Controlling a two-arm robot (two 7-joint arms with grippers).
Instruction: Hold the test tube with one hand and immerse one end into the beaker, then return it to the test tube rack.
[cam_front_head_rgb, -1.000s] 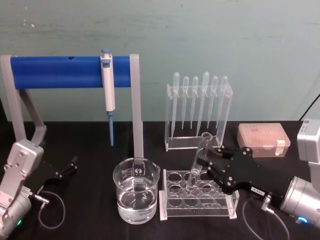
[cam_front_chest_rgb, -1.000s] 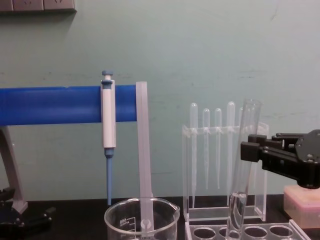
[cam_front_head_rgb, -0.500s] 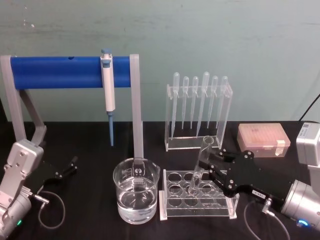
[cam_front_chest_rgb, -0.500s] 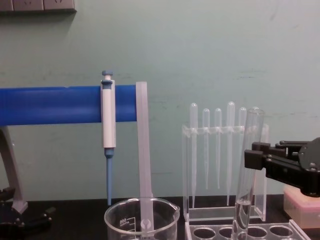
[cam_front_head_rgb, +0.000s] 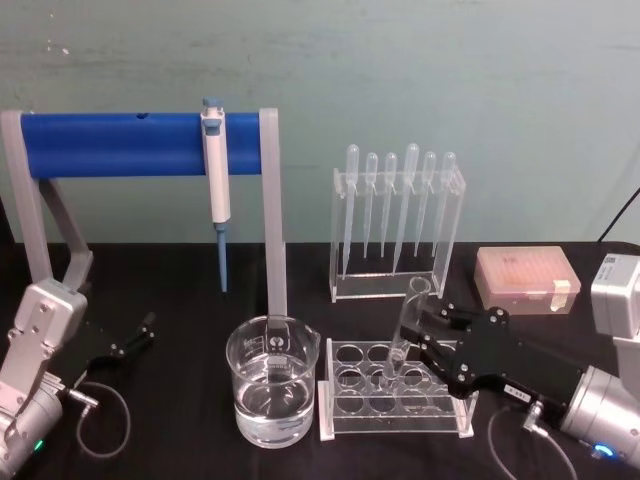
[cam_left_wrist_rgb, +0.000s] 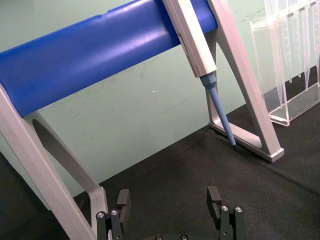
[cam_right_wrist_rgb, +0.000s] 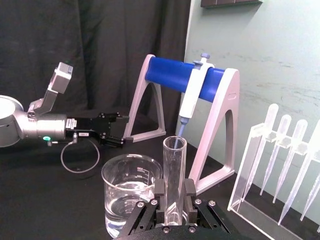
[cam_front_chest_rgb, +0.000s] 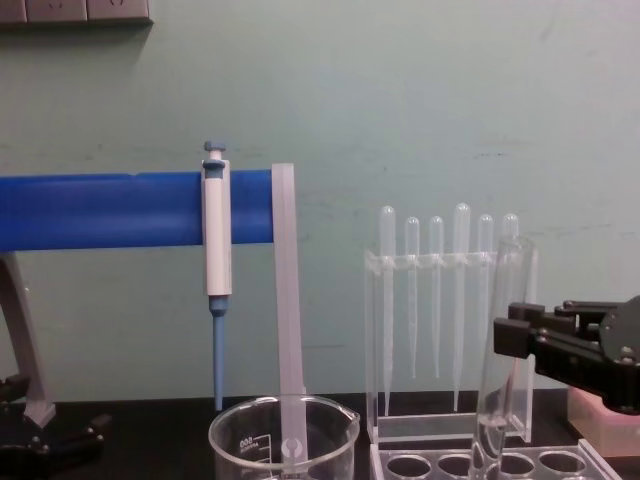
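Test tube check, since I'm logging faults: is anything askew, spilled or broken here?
No spill or break shows. The test tube leans slightly in the right gripper, its lower end just over the clear rack beside the beaker.

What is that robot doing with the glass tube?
The right gripper is shut on the test tube, holding it nearly upright with its bottom end just above the clear rack. The beaker with water stands just beside the rack. The left gripper stays open above the table, far off to the side.
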